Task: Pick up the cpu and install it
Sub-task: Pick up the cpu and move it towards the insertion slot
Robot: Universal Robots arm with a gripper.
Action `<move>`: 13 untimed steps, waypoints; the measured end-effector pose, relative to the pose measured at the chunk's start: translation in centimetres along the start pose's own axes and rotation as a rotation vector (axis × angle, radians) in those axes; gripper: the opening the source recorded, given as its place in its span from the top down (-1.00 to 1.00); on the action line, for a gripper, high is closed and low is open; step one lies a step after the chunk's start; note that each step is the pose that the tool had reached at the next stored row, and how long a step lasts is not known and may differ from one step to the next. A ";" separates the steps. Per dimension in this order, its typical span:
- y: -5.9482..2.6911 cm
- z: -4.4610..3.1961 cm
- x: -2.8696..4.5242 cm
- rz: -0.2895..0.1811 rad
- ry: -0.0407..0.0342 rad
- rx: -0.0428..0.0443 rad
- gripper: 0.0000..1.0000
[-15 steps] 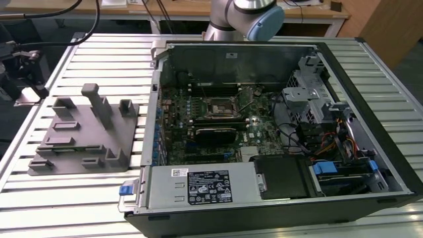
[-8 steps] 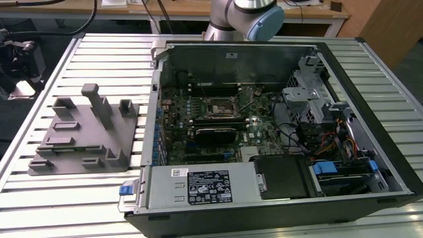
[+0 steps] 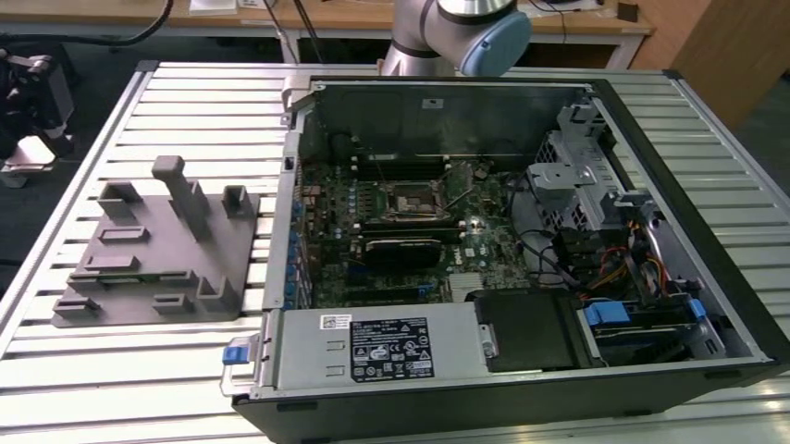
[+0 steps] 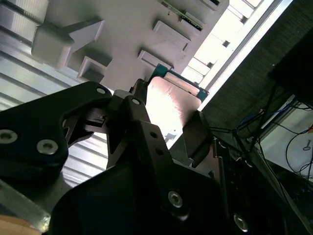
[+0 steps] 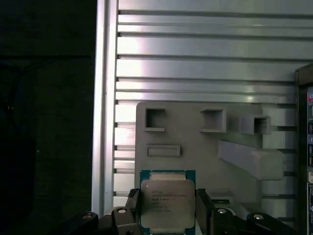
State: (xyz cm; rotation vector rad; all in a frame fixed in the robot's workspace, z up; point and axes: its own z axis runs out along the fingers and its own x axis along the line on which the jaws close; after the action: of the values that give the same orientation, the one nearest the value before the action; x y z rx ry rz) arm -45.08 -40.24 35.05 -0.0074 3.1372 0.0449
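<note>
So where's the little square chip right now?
In both wrist views the cpu sits between the fingers, held over the grey fixture.

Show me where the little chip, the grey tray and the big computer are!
cpu point(image 5: 167, 203): first wrist view, middle of its metal top.
grey tray point(image 3: 166, 254): exterior view, bare flat base.
computer case point(image 3: 432, 116): exterior view, inner far wall.

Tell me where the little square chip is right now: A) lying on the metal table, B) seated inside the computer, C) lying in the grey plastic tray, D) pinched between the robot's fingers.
D: in the first wrist view the cpu sits clamped between the two black fingers, with the grey fixture behind it.
</note>
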 end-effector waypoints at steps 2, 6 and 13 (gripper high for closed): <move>0.04 -0.49 0.00 0.000 0.0001 0.0001 -0.07; 0.13 -1.53 -0.01 0.000 0.0001 0.0001 -0.07; 0.27 -3.42 -0.02 0.000 -0.0001 0.0000 -0.07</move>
State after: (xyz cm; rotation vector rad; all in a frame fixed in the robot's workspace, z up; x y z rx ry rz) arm -45.07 -40.07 38.48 -0.0074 3.1371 0.0450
